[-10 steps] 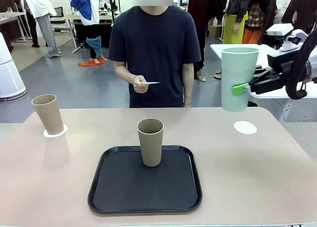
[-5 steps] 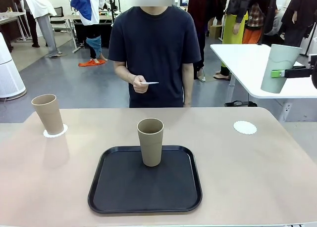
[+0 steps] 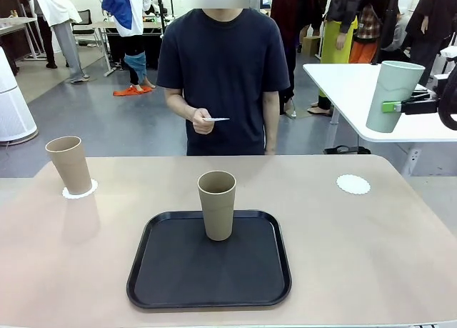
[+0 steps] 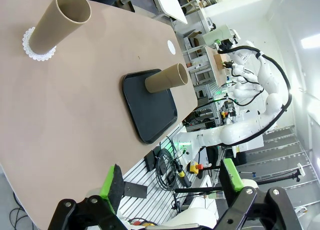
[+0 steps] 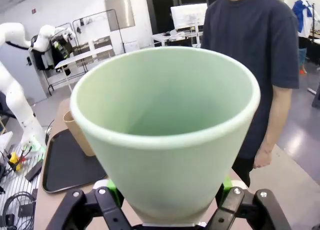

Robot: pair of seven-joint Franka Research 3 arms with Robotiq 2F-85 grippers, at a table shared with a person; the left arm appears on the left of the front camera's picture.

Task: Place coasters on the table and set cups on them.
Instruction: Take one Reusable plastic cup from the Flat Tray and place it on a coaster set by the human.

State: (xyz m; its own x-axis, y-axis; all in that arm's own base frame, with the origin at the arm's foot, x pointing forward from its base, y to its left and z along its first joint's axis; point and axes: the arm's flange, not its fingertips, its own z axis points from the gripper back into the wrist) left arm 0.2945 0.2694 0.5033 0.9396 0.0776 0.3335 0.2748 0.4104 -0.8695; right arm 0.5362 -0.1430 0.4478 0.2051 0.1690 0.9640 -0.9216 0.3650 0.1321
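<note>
My right gripper [image 3: 394, 107] is shut on the pale mint green cup [image 3: 392, 93], holding it upright in the air beyond the table's right edge. That cup [image 5: 165, 131] sits between the green pads [image 5: 112, 189]. One white coaster [image 3: 353, 184] lies bare at the table's far right. A tan cup [image 3: 69, 164] stands on a coaster [image 3: 79, 191] at the far left. The other tan cup [image 3: 216, 204] stands on the black tray [image 3: 209, 271]. My left gripper [image 4: 170, 182] is open and holds nothing, off the near left corner of the table [image 4: 75, 104].
A person stands at the far side, one hand holding a thin white disc [image 3: 215, 119] edge-on at waist height. A white table [image 3: 357, 92] stands behind the mint cup at the right. Bare tabletop [image 3: 371, 249] lies right of the tray.
The right gripper carried the mint cup from just above the right coaster out to the right, past the table's edge. It has since come back slightly to the left.
</note>
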